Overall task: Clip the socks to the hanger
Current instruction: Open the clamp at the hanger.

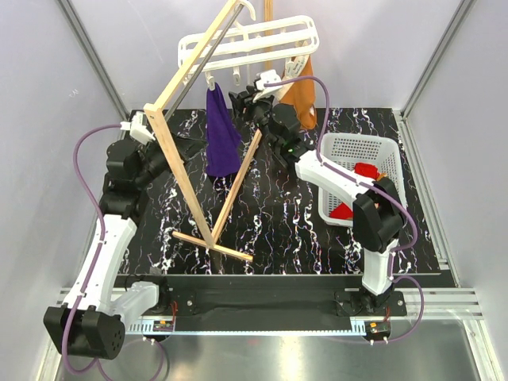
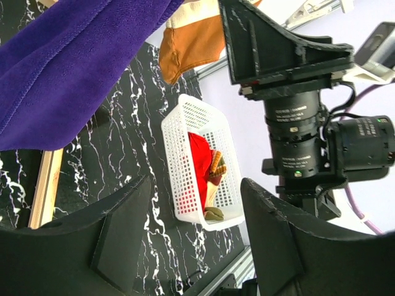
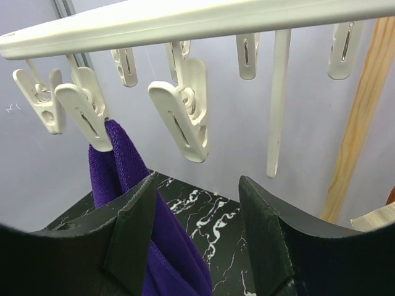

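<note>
The white hanger hangs from the wooden stand. A purple sock hangs from one of its pegs, and an orange sock hangs at its right. My right gripper is raised just under the hanger, open and empty. In the right wrist view the hanger bar and a free peg are above the right gripper, with the purple sock to the left under a peg. My left gripper is open and empty beside the purple sock. A red sock and a striped sock lie in the basket.
The tall wooden A-frame stand spans the left and middle of the black marbled table. The white perforated basket stands at the right, also in the left wrist view. A wooden post is to the right of my right gripper.
</note>
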Robot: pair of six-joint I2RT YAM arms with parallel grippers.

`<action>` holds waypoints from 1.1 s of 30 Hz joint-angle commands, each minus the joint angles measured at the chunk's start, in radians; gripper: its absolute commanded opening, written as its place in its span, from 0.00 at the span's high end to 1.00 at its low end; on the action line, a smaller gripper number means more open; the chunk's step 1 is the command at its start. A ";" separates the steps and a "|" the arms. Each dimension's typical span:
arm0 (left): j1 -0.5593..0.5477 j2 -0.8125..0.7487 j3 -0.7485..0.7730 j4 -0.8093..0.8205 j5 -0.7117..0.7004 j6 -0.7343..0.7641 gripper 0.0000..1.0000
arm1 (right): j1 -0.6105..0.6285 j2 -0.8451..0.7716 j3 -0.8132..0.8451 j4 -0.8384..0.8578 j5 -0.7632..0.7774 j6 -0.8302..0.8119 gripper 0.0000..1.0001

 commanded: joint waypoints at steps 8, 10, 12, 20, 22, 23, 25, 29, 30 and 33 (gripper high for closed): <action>-0.004 -0.013 0.019 0.055 0.006 0.009 0.37 | -0.001 0.031 0.094 0.064 0.016 -0.055 0.38; -0.006 -0.004 0.019 0.060 0.006 0.006 0.37 | -0.001 0.039 0.103 0.061 0.013 -0.056 0.38; -0.010 -0.001 0.020 0.066 0.006 0.000 0.37 | -0.001 0.042 0.108 0.070 0.011 -0.052 0.38; -0.027 0.016 0.022 0.075 0.006 -0.017 0.37 | -0.001 0.043 0.109 0.071 0.023 -0.049 0.39; -0.029 0.015 0.025 0.073 0.001 -0.019 0.38 | -0.003 0.043 0.112 0.070 0.023 -0.046 0.41; -0.030 0.013 0.028 0.073 0.001 -0.017 0.38 | -0.003 0.042 0.112 0.071 0.023 -0.046 0.44; -0.032 0.010 0.028 0.073 -0.002 -0.017 0.38 | -0.003 0.040 0.114 0.076 0.022 -0.047 0.45; -0.035 0.010 0.029 0.073 -0.005 -0.017 0.38 | -0.003 0.042 0.123 0.065 0.016 -0.049 0.50; -0.035 0.010 0.031 0.072 -0.008 -0.017 0.38 | -0.004 0.042 0.123 0.065 0.014 -0.047 0.50; -0.038 0.013 0.031 0.073 -0.008 -0.017 0.38 | -0.004 0.040 0.120 0.068 0.016 -0.046 0.46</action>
